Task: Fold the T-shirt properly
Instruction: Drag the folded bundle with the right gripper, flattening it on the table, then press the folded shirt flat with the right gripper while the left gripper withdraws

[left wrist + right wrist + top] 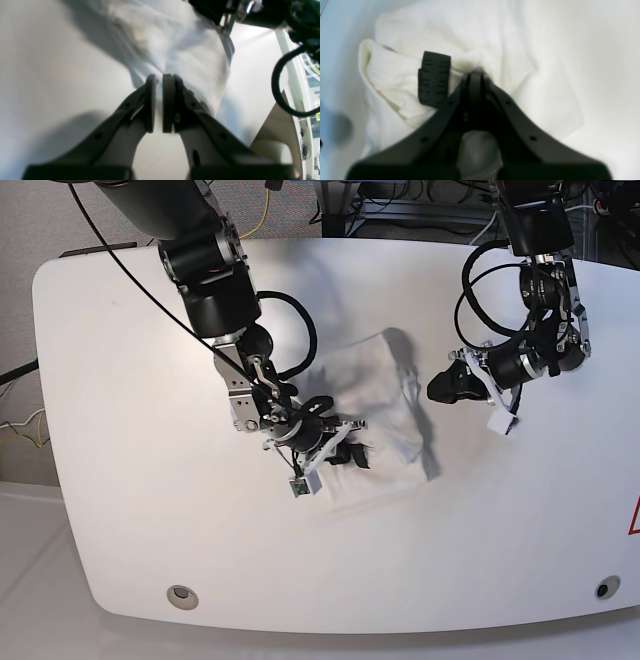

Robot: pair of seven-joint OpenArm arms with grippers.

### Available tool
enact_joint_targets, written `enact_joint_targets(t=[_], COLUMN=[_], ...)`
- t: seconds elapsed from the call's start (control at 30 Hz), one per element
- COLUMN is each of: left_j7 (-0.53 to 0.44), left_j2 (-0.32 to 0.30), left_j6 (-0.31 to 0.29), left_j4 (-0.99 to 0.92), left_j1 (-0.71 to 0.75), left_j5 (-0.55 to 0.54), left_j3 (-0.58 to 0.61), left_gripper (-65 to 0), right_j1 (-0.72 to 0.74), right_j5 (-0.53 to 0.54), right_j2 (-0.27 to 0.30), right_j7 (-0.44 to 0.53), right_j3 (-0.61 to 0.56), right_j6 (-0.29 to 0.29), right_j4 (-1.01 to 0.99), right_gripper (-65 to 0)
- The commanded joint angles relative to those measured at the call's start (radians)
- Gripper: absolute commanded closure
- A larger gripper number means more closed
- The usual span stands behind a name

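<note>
While the right claw (475, 77) pinches soft, crumpled (seemingly cotton) T-shirt (520, 62), left claw (159, 82) nearly closed.

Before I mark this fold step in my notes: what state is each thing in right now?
T-shirt: crumpled in a loose heap on the table, not folded flat.
Black tag: exposed, lying on bunched fabric beside the right gripper's tips.
Right gripper: shut, pinching a bunch of the shirt's fabric.
Left gripper: shut, with no cloth seen between the jaws; its tips are near the shirt's edge.
Table: white, carrying the shirt.
</note>
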Motion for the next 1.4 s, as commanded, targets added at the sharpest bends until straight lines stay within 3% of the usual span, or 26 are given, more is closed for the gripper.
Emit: enact_joint_targets(t=[0.0, 0.4, 1.2, 1.37], left_j7=[-0.018, -0.015, -0.015, -0.015], left_j2=[-0.006, -0.006, -0.012, -0.015], left_j6=[-0.008, -0.008, -0.008, -0.008], left_j4=[0.016, 0.016, 0.016, 0.016], left_j1=[-0.016, -0.041, -0.038, -0.036], left_j5=[-0.025, -0.025, -0.025, -0.025], left_j3=[-0.002, -0.002, -0.002, -0.002], left_gripper=[-3.0, -3.0, -3.1, -3.1], right_j1=[-0.016, -0.055, -0.193, -0.199], right_j5=[-0.084, -0.093, -0.084, -0.087], right_j2=[0.037, 0.054, 0.009, -0.026], right_j7=[-0.152, -0.265, -0.371, -0.402], right_j3=[0.017, 0.173, 0.175, 0.175], right_j6=[-0.101, -0.109, -0.238, -0.261], right_j4=[0.012, 0.144, 0.387, 0.413], right_gripper=[0.0, 0.0, 0.0, 0.0])
